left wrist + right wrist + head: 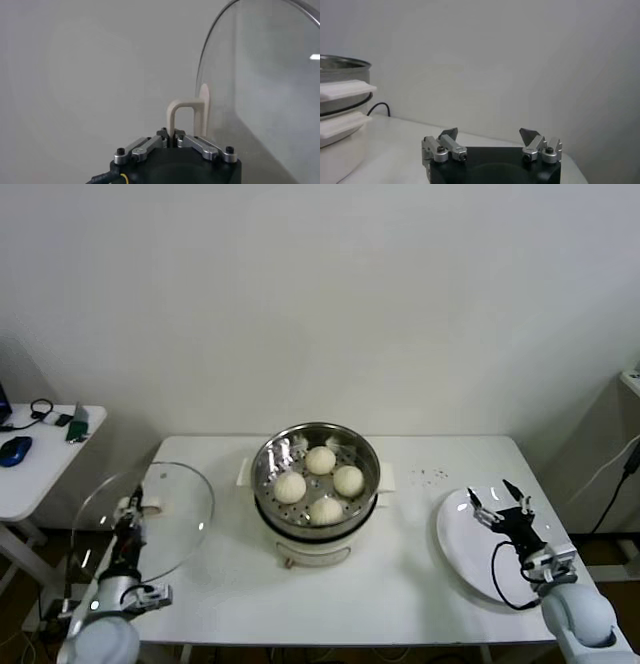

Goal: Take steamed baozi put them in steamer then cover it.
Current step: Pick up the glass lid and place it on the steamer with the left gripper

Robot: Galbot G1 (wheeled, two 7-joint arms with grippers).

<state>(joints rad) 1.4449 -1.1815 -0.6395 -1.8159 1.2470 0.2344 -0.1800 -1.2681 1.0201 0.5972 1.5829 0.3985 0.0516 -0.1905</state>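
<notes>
Head view showed all four steamed baozi (320, 483) already in the steamer (316, 494), so the left gripper (128, 513) — left of it — pinched the cover (143, 522) by its handle (148, 505) for capping, while the right gripper (505, 513) hung spread over the plate (462, 559), right of the steamer.

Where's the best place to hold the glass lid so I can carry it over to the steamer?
By the cream handle at the centre of the cover, which the left gripper is shut on now. It is a raised loop standing off the glass, the only narrow part; the pane is wide and smooth. Come at it square from the handle side. The right gripper waits open over the plate.
</notes>
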